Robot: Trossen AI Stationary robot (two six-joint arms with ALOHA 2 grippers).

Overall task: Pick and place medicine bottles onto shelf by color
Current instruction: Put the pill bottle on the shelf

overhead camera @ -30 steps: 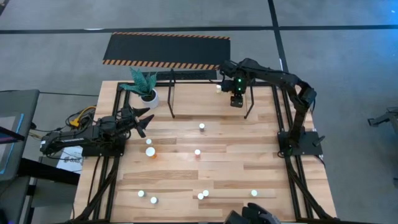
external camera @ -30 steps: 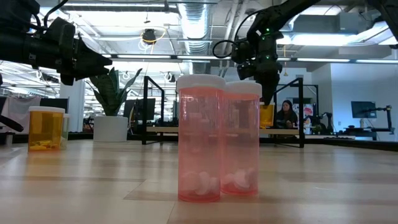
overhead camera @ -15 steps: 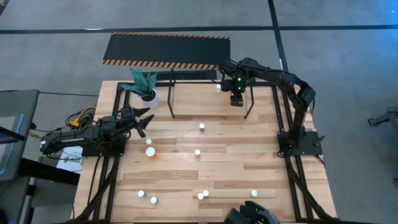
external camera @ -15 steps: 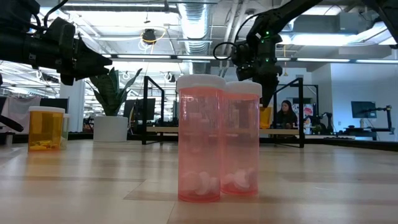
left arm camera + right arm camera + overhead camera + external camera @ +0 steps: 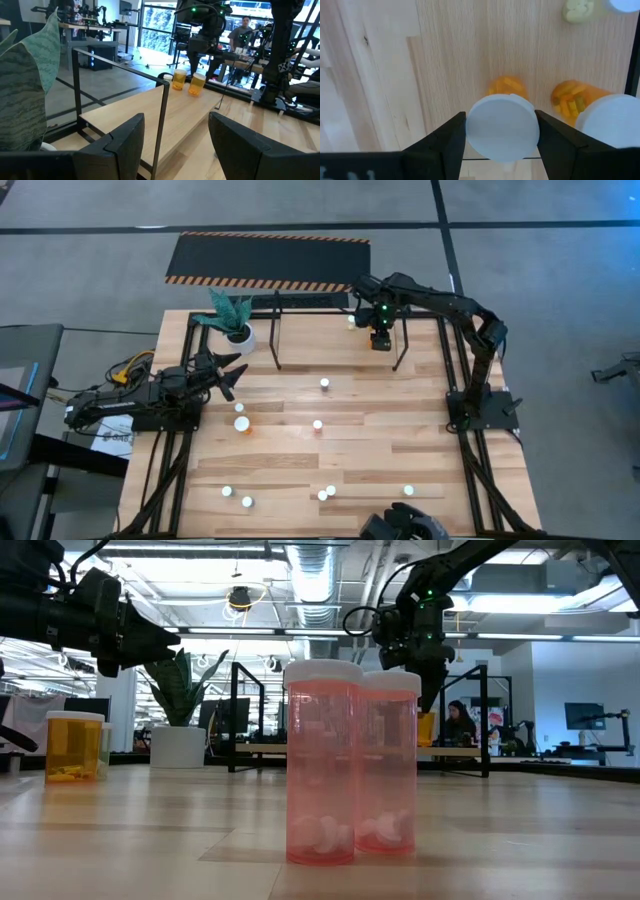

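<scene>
Orange medicine bottle (image 5: 503, 127) is held upright by its white cap between the right gripper (image 5: 501, 131) fingers over the shelf (image 5: 330, 305) beside another orange bottle (image 5: 610, 120), evidently for colour grouping; left gripper (image 5: 176, 131) is parked, fingers apart and empty.

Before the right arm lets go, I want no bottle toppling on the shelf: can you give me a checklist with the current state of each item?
1. Right pincer around a white-capped orange bottle, a finger on each side: ok.
2. Held bottle upright, cap facing the wrist camera: ok.
3. Bottle base down on the shelf board: cannot tell.
4. Gap to the neighbour orange bottle: narrow but apart, ok.
5. Left pincer open, parked near the plant, away from the drop spot: ok.
6. Colour match: both shelf bottles orange in the left wrist view: ok.
</scene>
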